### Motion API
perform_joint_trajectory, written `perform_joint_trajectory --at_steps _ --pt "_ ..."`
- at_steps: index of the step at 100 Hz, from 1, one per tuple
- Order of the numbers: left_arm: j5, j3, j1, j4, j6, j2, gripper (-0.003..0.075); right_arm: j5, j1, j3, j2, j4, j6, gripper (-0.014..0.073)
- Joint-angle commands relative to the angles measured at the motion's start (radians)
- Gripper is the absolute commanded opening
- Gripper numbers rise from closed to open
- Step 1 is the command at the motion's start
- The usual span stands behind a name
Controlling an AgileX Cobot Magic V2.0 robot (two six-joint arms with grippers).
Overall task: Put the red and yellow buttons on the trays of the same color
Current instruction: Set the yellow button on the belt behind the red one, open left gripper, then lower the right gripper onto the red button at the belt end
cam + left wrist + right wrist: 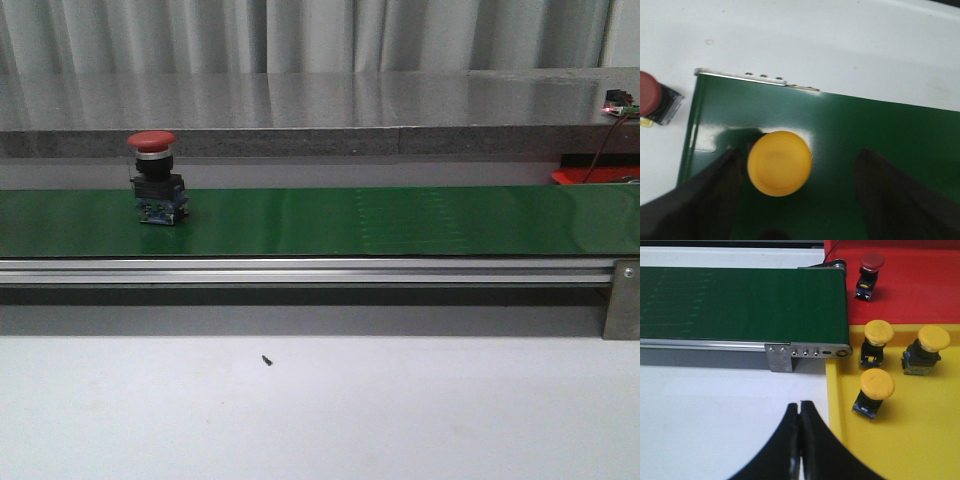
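A red button [152,180] stands upright on the green belt [400,220] at the left of the front view. In the left wrist view a yellow button [780,163] sits on the belt [880,125] near its end. My left gripper [800,156] is open around it, the cap close to one finger [720,190]. Another red button [651,96] lies on the white table beside the belt. My right gripper [800,406] is shut and empty over the white table, beside the yellow tray [920,450]. The red tray [920,290] holds one red button [870,270].
Three yellow buttons [877,342] [926,347] [874,392] stand in the yellow tray. The belt's end and its metal bracket [779,356] border both trays. A grey ledge [300,110] runs behind the belt. Neither arm shows in the front view.
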Motion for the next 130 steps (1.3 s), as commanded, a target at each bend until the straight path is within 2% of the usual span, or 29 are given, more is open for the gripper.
perform_joint_trajectory --at_steps 1,16,33,49,130 --pt "-0.013 -0.026 -0.04 -0.041 0.004 -0.088 0.0315 -0.065 0.003 -0.024 0.004 -0.005 -0.008 -0.0068" --pt "0.009 -0.017 -0.12 -0.02 0.004 -0.149 -0.0019 -0.065 0.003 -0.024 0.004 -0.005 -0.008 -0.0068" --pt "0.017 0.029 -0.182 -0.014 0.004 -0.24 -0.002 -0.065 0.003 -0.024 0.004 -0.005 -0.008 -0.0068" --pt "-0.03 0.117 -0.211 -0.014 0.0 -0.359 -0.002 -0.065 0.003 -0.024 0.004 -0.005 -0.008 -0.0068" --pt "-0.295 0.732 -0.211 -0.014 0.006 -1.012 -0.002 -0.097 0.003 -0.024 0.004 0.0 -0.008 -0.0068"
